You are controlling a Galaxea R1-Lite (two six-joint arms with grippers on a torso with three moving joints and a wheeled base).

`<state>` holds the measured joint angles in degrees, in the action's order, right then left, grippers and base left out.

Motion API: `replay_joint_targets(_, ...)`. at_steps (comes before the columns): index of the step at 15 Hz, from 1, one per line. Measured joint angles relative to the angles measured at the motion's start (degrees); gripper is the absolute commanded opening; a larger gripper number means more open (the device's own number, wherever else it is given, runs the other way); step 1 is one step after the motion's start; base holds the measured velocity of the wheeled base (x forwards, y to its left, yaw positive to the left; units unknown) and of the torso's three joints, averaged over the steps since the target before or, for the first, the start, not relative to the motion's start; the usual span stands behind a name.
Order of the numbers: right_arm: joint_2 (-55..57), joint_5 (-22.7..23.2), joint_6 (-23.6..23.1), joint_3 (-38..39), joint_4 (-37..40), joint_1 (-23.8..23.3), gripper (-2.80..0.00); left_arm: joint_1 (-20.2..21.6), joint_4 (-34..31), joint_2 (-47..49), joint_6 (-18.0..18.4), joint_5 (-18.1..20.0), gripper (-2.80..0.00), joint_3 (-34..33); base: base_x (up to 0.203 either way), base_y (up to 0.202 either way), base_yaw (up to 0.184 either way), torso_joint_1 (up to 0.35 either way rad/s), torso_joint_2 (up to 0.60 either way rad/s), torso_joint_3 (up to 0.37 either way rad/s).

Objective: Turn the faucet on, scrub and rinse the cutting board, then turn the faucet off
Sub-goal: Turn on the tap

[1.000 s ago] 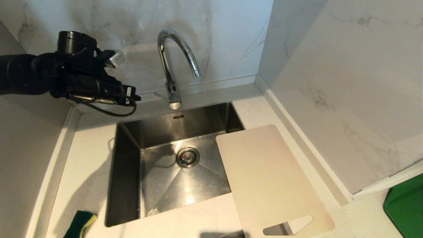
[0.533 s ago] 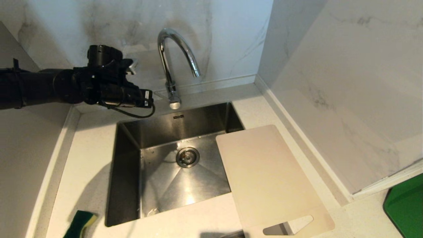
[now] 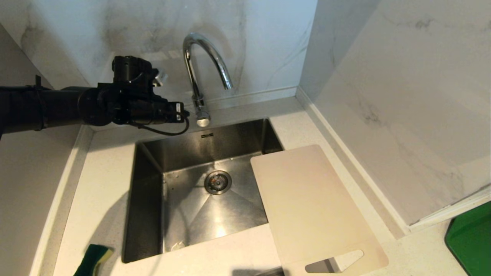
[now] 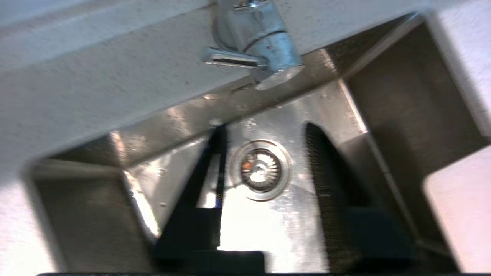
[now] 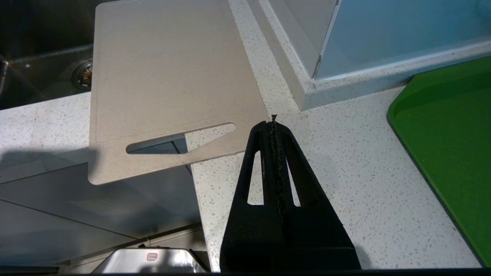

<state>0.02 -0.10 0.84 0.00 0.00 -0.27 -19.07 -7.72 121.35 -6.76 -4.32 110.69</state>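
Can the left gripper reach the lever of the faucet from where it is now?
Probably yes. The left gripper is open and hangs just beside the faucet, and its wrist view shows the side lever ahead of the fingers, with nothing between them.

I found nothing I could read. The sink (image 3: 153, 161) carried a small dark mark on its back wall below the faucet (image 3: 199, 76), too small to make out. A small red-outlined label sat on a metallic object (image 5: 149, 260) at the edge of the right wrist view, its lettering illegible.
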Motion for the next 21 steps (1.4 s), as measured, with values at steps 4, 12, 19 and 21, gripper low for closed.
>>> replay_joint_targets(4, 0.00, 0.00, -0.04, 0.00, 0.00, 0.00, -2.80, -0.78, 0.00, -1.40, -1.39, -0.12, 0.00, -1.57, 0.000, 0.000, 0.000, 0.000, 0.00, 0.000)
replay_joint_targets(12, 0.00, 0.00, 0.00, 0.00, 0.00, 0.00, -2.80, -2.33, 0.06, -3.27, -9.49, -7.94, 0.00, -3.28, 0.000, 0.000, 0.000, 0.000, 0.00, 0.000)
replay_joint_targets(19, 0.00, -0.01, -0.01, 0.00, 0.00, 0.00, -2.80, -5.14, 0.11, -4.04, -22.22, -18.91, 0.00, -3.22, 0.000, 0.000, 0.000, 0.000, 0.00, 0.000)
replay_joint_targets(21, 0.00, 0.02, -0.02, 0.00, 0.00, 0.00, -2.80, -5.94, 0.17, -4.02, -24.79, -23.06, 0.00, -3.13, 0.000, 0.000, 0.000, 0.000, 0.00, 0.000)
